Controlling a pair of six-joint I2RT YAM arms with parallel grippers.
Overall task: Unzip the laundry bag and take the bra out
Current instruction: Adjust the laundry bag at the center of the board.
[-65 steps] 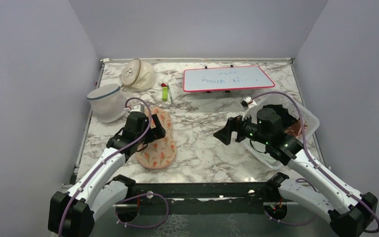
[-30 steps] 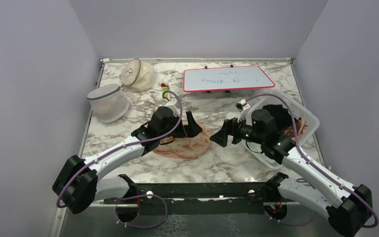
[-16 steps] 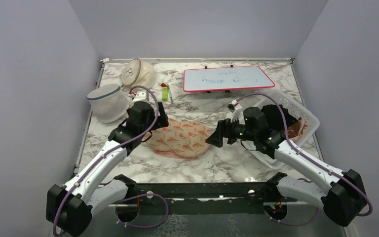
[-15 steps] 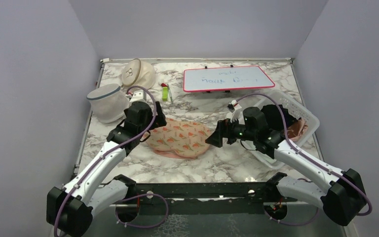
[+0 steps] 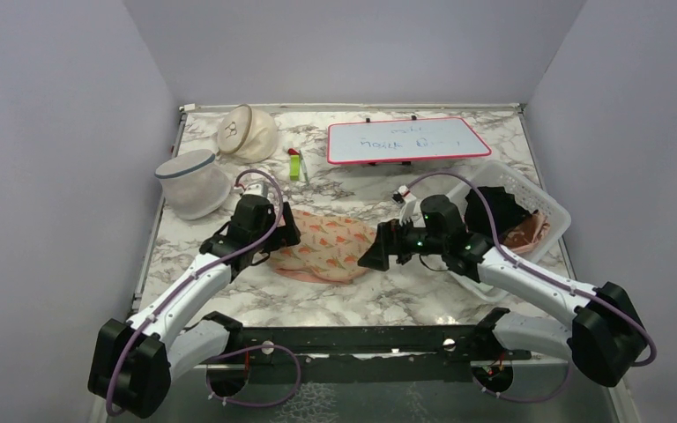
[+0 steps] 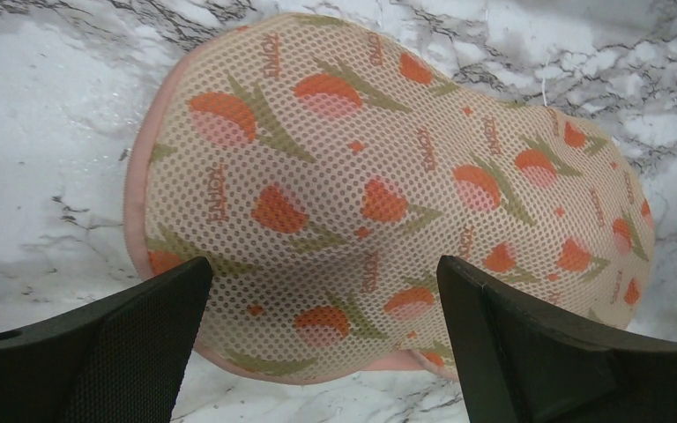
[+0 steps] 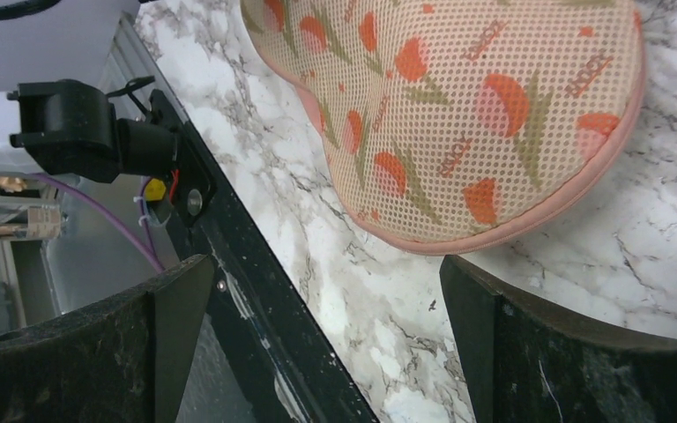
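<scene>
The laundry bag (image 5: pixel 322 249) lies flat in the middle of the desk (image 5: pixel 405 295), its long axis running from 9 to 3 o'clock in the overhead view. It is a peanut-shaped pouch of fine honeycomb mesh, peach with red tulips, bound in a smooth pink edge, and it domes softly at each lobe. I judge the bra is inside, since none of it shows. No view shows me the zip pull.

My left tool (image 6: pixel 322 291) hangs over the 9 o'clock lobe with its fingers spread wide, pinching nothing. My right tool (image 7: pixel 326 300) sits just off the 3 o'clock lobe, hovering above the desk, also spread and empty.

The main risk is closing on mesh instead of the pull. The fabric is thin and loose, so a pinch would gather it and lift the whole bag. The marble looks slick and the bag light, so a tug at one end with no hold at the other would probably drag it. If the zip runs underneath, I would have to turn the bag first. Fingertips could also snag in the open weave.

Further out, a white mesh cylinder (image 5: pixel 192 183) stands at 10 o'clock, a cream dome bag (image 5: pixel 247 132) behind it, a whiteboard (image 5: pixel 405 141) at 12, and a clear bin (image 5: pixel 557 214) of clothes at 3.
</scene>
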